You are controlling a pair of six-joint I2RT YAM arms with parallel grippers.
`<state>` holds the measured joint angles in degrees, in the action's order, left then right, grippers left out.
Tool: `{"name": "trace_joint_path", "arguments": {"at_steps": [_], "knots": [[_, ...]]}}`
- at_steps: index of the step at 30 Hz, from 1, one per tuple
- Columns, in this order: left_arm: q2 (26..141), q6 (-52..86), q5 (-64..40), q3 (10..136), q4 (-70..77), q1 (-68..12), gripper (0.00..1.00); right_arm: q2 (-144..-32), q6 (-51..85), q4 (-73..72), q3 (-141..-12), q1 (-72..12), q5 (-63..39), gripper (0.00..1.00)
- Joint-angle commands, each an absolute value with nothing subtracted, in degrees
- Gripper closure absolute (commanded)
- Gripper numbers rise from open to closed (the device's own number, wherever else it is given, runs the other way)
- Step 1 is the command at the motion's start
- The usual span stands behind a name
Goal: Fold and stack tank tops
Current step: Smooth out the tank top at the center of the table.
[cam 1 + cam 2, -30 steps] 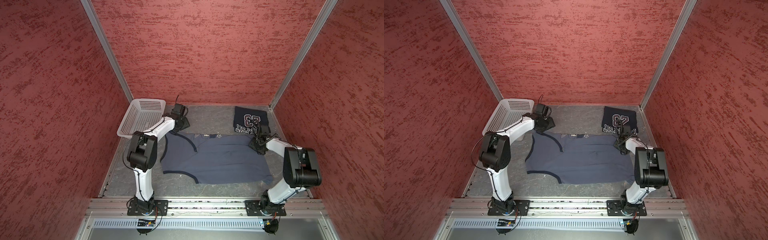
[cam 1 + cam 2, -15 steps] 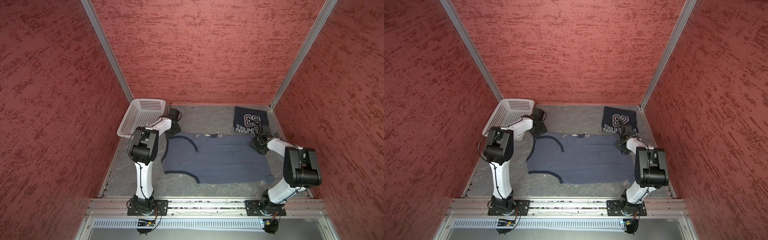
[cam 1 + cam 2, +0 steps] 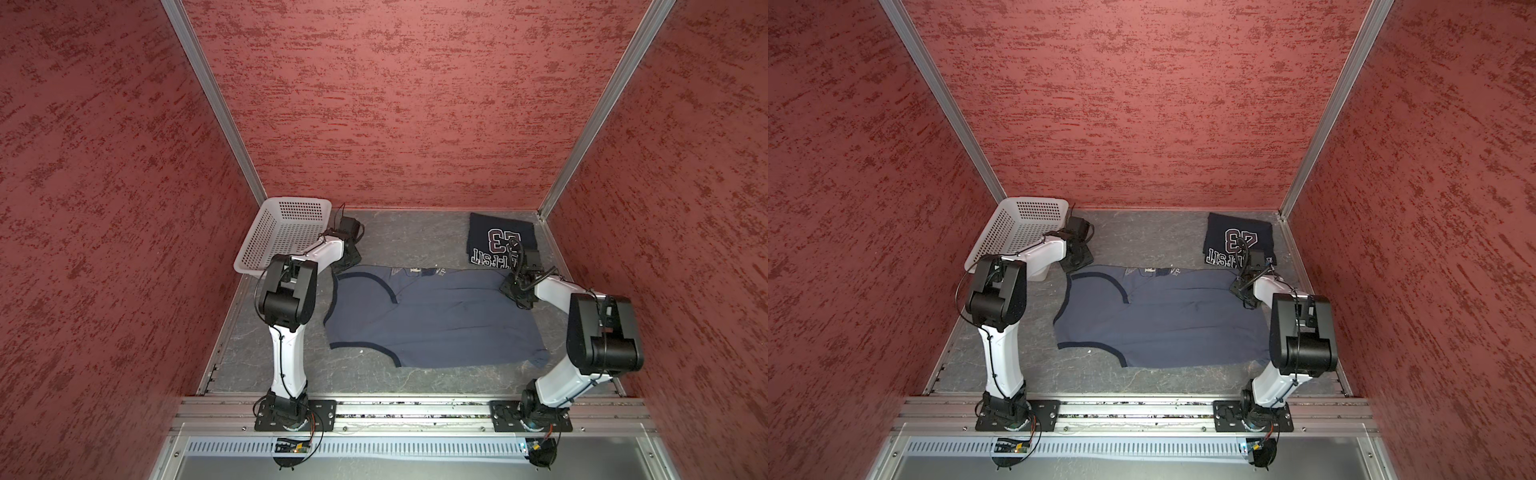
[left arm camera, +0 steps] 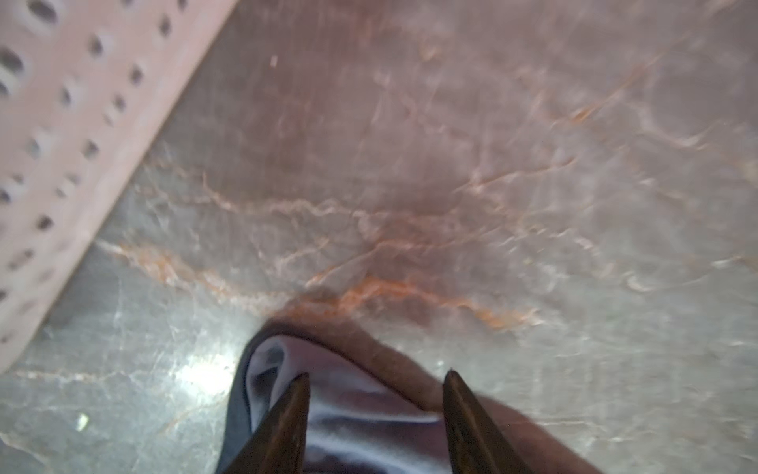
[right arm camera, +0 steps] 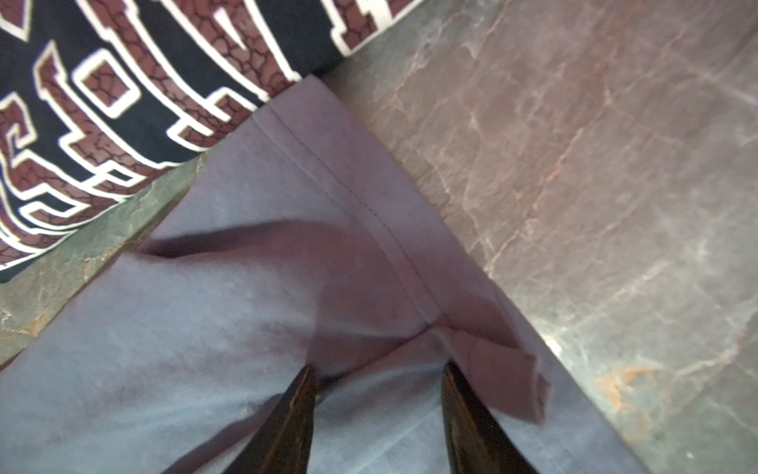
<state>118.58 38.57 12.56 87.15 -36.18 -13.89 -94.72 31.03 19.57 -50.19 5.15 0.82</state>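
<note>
The slate blue-grey tank top lies spread flat mid-table, navy-trimmed straps to the left, hem to the right. The dark navy tank top lies folded at the back right, lettering up. My left gripper is down at the far strap end beside the basket, open, with the strap loop between its fingers. My right gripper is down on the far hem corner, open, with wrinkled cloth between its fingers. The navy top's lettering lies just beyond.
A white perforated basket stands tilted at the back left, close to my left wrist. Grey marbled tabletop shows between the two tops. Red walls enclose three sides; a metal rail runs along the front.
My left gripper has shifted slightly toward the basket and settled over the strap end. The right gripper has stayed at the hem corner. The cloth has barely moved.
</note>
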Motion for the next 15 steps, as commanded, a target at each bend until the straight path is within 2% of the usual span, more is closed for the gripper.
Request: {"name": "trace_joint_path", "arguments": {"at_steps": [1,7,15], "knots": [[117.0,34.9,13.9,90.2,-34.7,-14.5,0.46,-95.8,30.8,18.0,-50.3,5.4,-3.9,0.44],[107.4,29.4,14.7,89.5,-36.1,-20.7,0.32,-88.0,29.4,25.0,-52.7,5.3,0.6,0.30],[91.1,28.4,7.5,71.2,-40.8,-32.7,0.30,-76.8,30.1,36.1,-48.2,5.3,5.3,0.26]]}}
